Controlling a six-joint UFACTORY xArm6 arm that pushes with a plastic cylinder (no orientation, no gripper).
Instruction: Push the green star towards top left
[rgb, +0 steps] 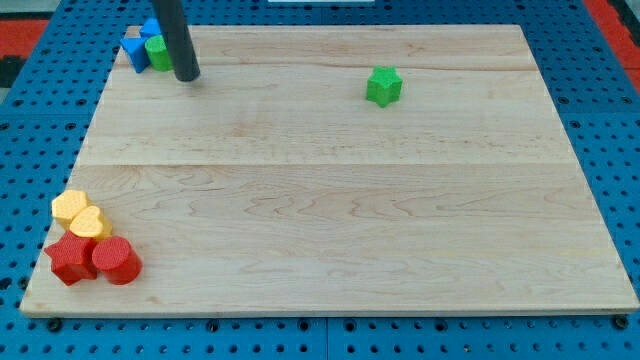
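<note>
**Green star stands alone in upper right-centre; rod tip moving beside top-left cluster**

The green star (383, 86) sits on the wooden board (330, 220) in its upper portion, somewhat to the view's right of centre. Nothing touches it. The surface around it is bare wood on all sides, and the stretch of board running from it toward the view's top left holds no block until the corner cluster is reached.

That cluster occupies the top-left corner. A blue block (136, 50), its shape hard to make out, lies at the corner edge, with a second blue piece partly hidden behind the rod above it. A green block (157, 53), shape also unclear, sits just beside the blue one on the view's right.

My tip (187, 75) is moving across the board immediately to the view's right of that green block, close enough that contact cannot be confirmed or excluded. The tip is well apart from the green star, which lies far to its right. The end effector is a plain dark rod with no jaws, so it has no spread or pinched state to report.

At the bottom-left corner, well apart from everything above, four blocks are packed together: two yellow blocks (79, 216) stacked toward the view's top, a red star (70, 259) and a red cylinder (117, 262) below them, touching one another.
</note>
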